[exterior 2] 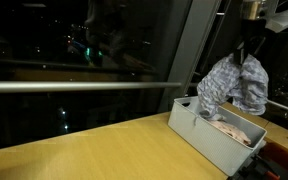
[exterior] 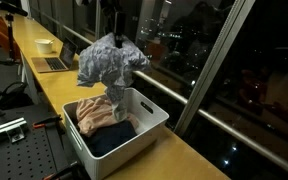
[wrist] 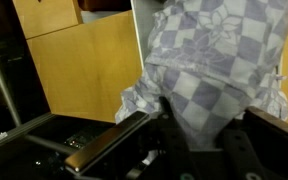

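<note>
Grey-and-white checked cloth (exterior: 109, 65), in an exterior view: hangs bunched in the air, straight over the bin, its lowest fold just above the clothes inside.
Gripper (exterior: 117, 38): comes down from above and is closed on the top of the cloth, which hides the fingertips.
Bin (exterior: 149, 125): white, open-topped, standing on the near part of the desk.
Bin contents: a pink garment (exterior: 97, 113) on the left side and a dark garment (exterior: 109, 140) nearer the front, touching each other.
Desk (exterior: 174, 155): long yellow wood top running along the window (exterior: 244, 80).
Far end: a laptop (exterior: 52, 63) and a cup (exterior: 45, 45) close together, well apart from the bin.

Cloth (exterior 2: 234, 85), in an exterior view: drapes down at the right, over the far half of the bin (exterior 2: 199, 130), its lower edge at the near rim.
Gripper (exterior 2: 249, 50): pinches the cloth at its peak, with folds falling on both sides.
Pink garment (exterior 2: 234, 130): lies in the bin under the cloth.
Desk (exterior 2: 94, 150): stretches left from the bin, below the dark window (exterior 2: 74, 50).

Cloth (wrist: 214, 60), wrist view: fills the right side and narrows as it runs down into the gripper (wrist: 199, 140).
Jaws: clamped on that narrow part of the fabric.
Desk (wrist: 84, 70): yellow surface behind, to the left of the cloth.
</note>
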